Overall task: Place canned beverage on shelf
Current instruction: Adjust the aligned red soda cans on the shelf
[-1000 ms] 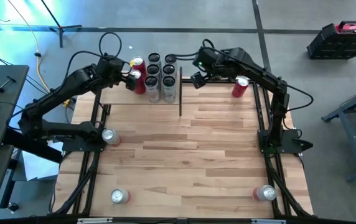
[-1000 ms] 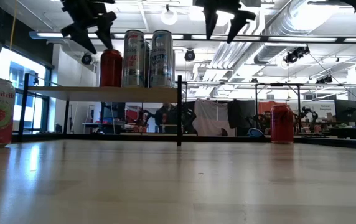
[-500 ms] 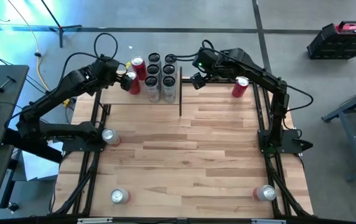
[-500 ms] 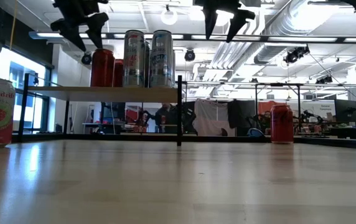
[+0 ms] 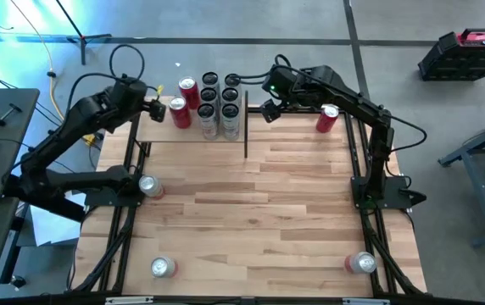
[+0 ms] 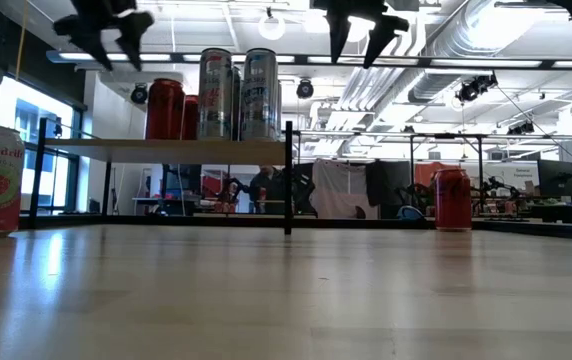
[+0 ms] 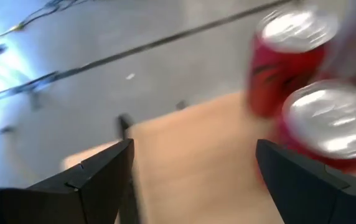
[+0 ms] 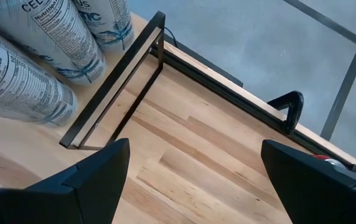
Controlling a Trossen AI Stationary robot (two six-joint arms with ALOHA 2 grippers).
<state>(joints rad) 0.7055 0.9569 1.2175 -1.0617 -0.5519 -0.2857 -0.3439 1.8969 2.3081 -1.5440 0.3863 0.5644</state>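
The shelf (image 5: 162, 131) is a light-wood board on thin black posts at the table's far left. A red canned beverage (image 5: 178, 113) stands upright on its base near the board's left part, also seen close in the left wrist view (image 7: 333, 124). A second red can (image 5: 189, 88) and several tall silver cans (image 5: 219, 102) stand behind and beside it. My left gripper (image 5: 153, 108) hangs open just left of the front red can, above the shelf (image 6: 106, 28), touching nothing. My right gripper (image 5: 267, 110) hangs open right of the shelf, high above the table (image 6: 361, 35).
A red can (image 5: 327, 118) stands on the table at the far right. Three more cans stand on the table: mid left (image 5: 148, 185), near left (image 5: 164, 268) and near right (image 5: 361, 263). The shelf's black post (image 5: 245, 127) rises beside the silver cans.
My left gripper, open all the while, has drawn back from the front red can toward the table's left edge and risen a little. That can slid slightly left along the shelf early on and has stood still since. My right arm kept still.
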